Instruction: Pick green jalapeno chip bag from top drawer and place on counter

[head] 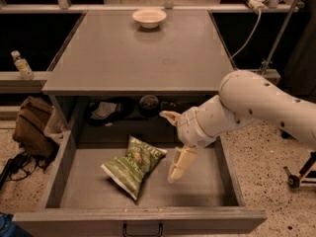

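The green jalapeno chip bag lies crinkled on the bottom of the open top drawer, left of centre. My gripper hangs over the drawer just right of the bag, apart from it, fingers spread open and empty; one finger points down into the drawer, the other points left toward the dark shelf behind the drawer. The grey counter spreads above the drawer.
A white bowl stands at the counter's far edge. Dark objects sit in the shelf behind the drawer. A brown bag and a bottle are at left. A cable and stand are at right.
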You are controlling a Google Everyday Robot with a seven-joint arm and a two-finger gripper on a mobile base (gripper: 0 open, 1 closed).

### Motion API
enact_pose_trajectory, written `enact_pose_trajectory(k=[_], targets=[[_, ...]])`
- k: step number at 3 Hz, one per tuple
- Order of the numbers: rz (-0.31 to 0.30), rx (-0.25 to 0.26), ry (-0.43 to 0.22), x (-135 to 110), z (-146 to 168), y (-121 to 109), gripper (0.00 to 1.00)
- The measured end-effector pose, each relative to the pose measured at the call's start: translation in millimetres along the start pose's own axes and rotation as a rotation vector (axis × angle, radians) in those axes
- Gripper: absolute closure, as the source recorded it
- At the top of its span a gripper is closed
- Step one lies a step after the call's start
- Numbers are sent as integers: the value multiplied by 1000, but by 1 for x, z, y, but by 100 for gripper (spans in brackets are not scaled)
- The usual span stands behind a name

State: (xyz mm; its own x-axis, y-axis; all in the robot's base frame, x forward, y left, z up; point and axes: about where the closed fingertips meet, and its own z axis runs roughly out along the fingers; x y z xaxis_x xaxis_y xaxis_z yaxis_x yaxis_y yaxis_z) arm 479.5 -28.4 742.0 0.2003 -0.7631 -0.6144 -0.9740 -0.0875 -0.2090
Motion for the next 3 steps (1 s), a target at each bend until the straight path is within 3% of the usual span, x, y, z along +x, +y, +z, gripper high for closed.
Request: enact_pose_trajectory(k=[1, 3], targets=[[0, 0, 0, 0, 0, 0, 0], [-122, 0, -119, -17, 75, -17, 0]])
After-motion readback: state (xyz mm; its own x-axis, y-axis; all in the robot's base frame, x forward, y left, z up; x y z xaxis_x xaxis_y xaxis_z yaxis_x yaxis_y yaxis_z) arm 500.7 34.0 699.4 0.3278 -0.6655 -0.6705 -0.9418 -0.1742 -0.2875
